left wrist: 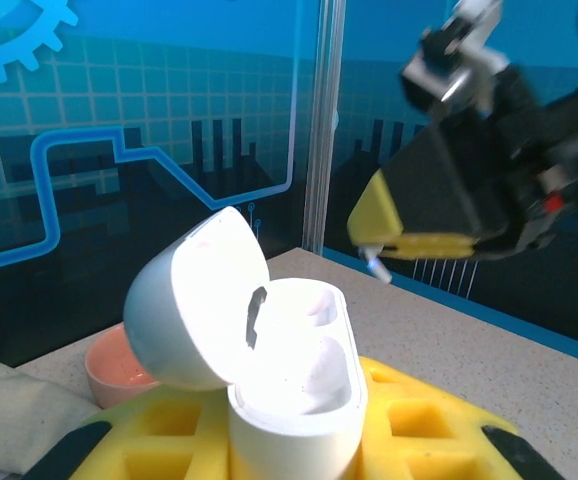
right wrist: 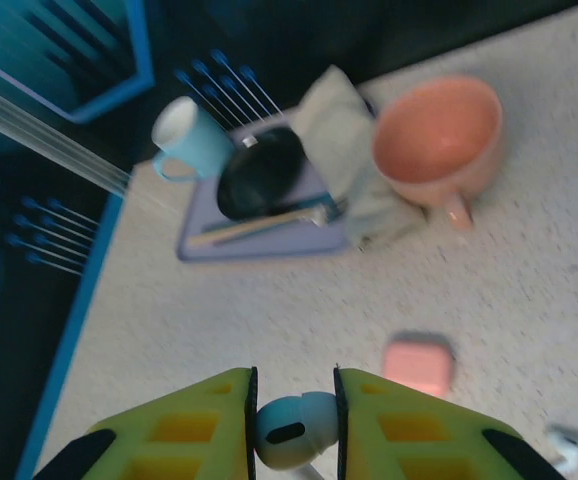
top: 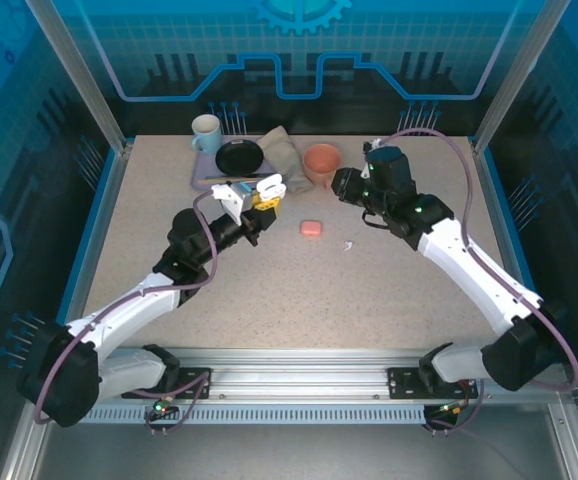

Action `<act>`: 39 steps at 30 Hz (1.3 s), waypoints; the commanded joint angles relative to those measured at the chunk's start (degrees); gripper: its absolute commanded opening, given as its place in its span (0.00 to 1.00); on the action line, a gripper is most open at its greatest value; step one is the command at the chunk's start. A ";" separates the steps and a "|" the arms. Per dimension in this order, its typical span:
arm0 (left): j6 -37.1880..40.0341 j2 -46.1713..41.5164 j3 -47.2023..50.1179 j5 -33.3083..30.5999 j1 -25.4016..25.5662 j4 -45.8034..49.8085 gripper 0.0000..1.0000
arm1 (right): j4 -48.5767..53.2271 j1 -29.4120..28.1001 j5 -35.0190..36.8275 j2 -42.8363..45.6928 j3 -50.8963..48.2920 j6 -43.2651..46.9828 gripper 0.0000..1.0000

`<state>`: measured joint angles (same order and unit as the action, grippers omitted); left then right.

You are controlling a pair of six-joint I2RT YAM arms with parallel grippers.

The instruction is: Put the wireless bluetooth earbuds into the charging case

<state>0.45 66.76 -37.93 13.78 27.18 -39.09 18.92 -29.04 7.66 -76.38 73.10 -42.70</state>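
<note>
Gripping a white earbud [right wrist: 291,430] with the right fingers [right wrist: 199,425], clamped on it from both sides, with its dark oval patch facing the wrist camera. Held in the air above the table [top: 389,290], close to the pink cup [top: 321,162].

Clamping the white charging case [left wrist: 294,400] upright in the left fingers [left wrist: 409,420], closed on its lower body, with the lid [left wrist: 199,310] hinged open and tipped back to the left. Too washed out by glare inside to tell whether anything sits in the wells.

Seen from the left wrist: right fingers beyond and above the open case, apart from it, with a small white stem tip poking out below the yellow tips.

Lying on the table between the two arms: a closed salmon-pink case [top: 312,228] and, near it on the right without touching, a second white earbud [top: 348,245], loose.

Standing along the far edge: a lilac tray [top: 201,178] carrying a black dish [top: 239,157], a light-blue mug [top: 206,133] at its far left corner, and a grey cloth [top: 281,148] between tray and pink cup.
</note>
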 commanded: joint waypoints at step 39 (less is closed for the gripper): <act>0.62 15.43 -13.66 -17.27 6.69 -10.42 0.00 | -51.87 -19.17 20.50 -0.55 -11.08 -1.95 0.24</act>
<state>1.63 81.49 -49.47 -1.83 33.28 -46.26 -28.40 -47.09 24.05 -76.20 61.91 -43.62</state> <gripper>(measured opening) 0.238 0.248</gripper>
